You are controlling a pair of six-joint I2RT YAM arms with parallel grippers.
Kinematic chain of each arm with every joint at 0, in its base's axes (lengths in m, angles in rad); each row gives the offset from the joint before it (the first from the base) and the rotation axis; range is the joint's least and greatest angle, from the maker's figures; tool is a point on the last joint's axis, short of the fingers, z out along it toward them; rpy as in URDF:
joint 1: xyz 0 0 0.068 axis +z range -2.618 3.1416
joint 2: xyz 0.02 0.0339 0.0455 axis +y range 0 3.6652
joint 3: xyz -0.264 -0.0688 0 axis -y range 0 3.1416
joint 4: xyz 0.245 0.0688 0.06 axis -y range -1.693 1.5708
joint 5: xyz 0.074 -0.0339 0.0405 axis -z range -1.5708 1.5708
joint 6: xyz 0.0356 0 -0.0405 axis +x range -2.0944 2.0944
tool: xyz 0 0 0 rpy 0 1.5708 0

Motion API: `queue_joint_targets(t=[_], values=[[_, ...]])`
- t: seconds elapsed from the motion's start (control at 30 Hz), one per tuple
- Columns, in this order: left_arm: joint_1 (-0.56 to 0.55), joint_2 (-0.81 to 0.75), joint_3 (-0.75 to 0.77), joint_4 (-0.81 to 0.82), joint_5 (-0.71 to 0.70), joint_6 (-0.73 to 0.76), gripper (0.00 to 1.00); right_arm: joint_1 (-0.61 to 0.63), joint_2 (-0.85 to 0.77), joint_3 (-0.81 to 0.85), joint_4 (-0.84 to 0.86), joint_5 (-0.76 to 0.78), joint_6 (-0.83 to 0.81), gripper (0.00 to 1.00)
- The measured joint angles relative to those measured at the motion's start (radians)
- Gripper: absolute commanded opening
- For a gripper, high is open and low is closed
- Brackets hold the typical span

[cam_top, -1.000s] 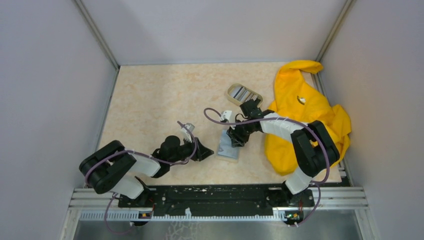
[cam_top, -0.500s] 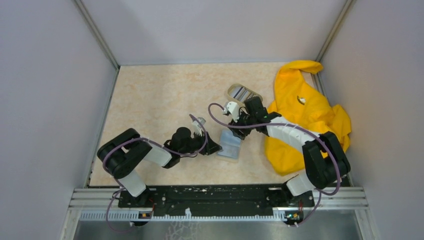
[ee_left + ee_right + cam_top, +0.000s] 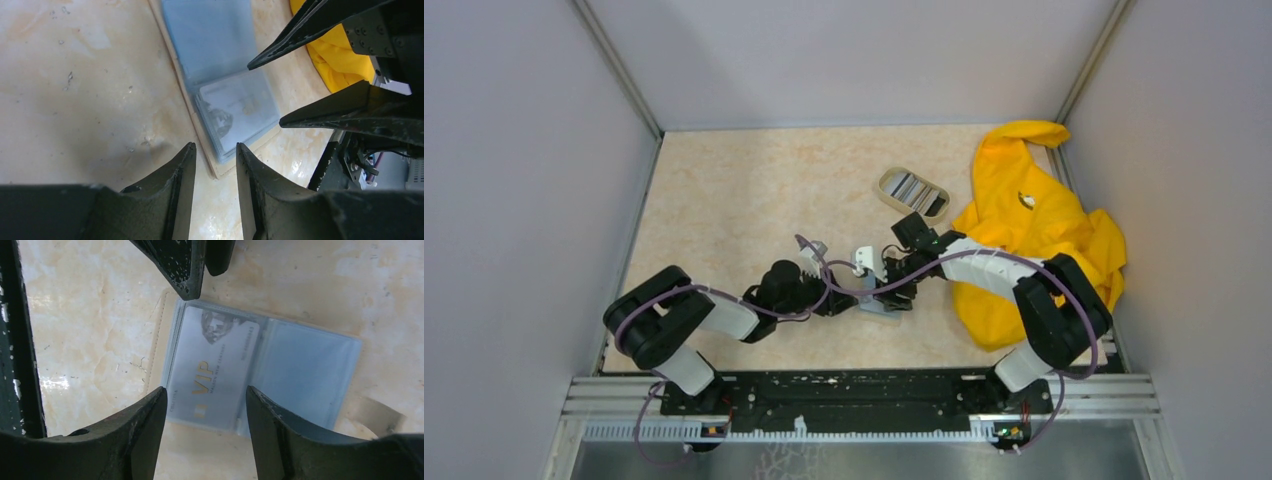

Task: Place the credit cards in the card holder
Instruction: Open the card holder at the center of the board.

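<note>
Converging on card holder (image 3: 310, 365): left gripper (image 3: 215, 150) narrow, right gripper (image 3: 205, 395) back from dish (image 3: 884, 185), wider.

I am looking at what is serving as a robotics lab cell: a left arm (image 3: 714, 318) and a right arm (image 3: 984, 268) are sitting bolted to a black metal rail (image 3: 864, 392) at the near edge of a marbled beige bench (image 3: 724, 200), with grey panels (image 3: 524, 180) in aluminium framing (image 3: 614, 60) closing it in.
</note>
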Motion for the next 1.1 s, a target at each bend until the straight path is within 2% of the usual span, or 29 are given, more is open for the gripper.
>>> queue_joint_targets(t=[0.23,0.33,0.4,0.5,0.57,0.67,0.77,0.87,0.97,1.1], values=[[0.0,-0.035,-0.034,-0.014,-0.018,0.0,0.42,0.047,0.053,0.0,0.007,0.094,0.026,0.58],[0.0,-0.049,-0.04,-0.019,-0.022,0.001,0.42,0.061,0.059,0.001,0.008,0.114,0.036,0.51],[0.0,-0.051,-0.042,-0.02,-0.024,0.003,0.42,0.071,0.059,0.003,0.014,0.124,0.046,0.4],[0.0,-0.051,-0.048,-0.021,-0.025,0.003,0.42,0.076,0.061,0.01,0.035,0.133,0.063,0.31],[0.0,-0.052,-0.053,-0.021,-0.025,0.003,0.42,0.077,0.061,0.011,0.036,0.133,0.071,0.28],[0.0,-0.052,-0.058,-0.022,-0.026,0.005,0.43,0.077,0.063,0.011,0.037,0.134,0.089,0.31],[0.0,-0.052,-0.058,-0.025,-0.027,0.011,0.43,0.077,0.072,0.023,0.035,0.137,0.113,0.49],[0.0,-0.052,-0.058,-0.034,-0.029,0.014,0.44,0.074,0.075,0.029,0.034,0.138,0.142,0.59],[0.0,-0.052,-0.058,-0.043,-0.029,0.014,0.46,0.053,0.072,0.03,0.031,0.127,0.154,0.61],[0.0,-0.051,-0.051,-0.051,-0.03,0.014,0.46,-0.023,0.045,0.031,0.011,0.09,0.146,0.58]])
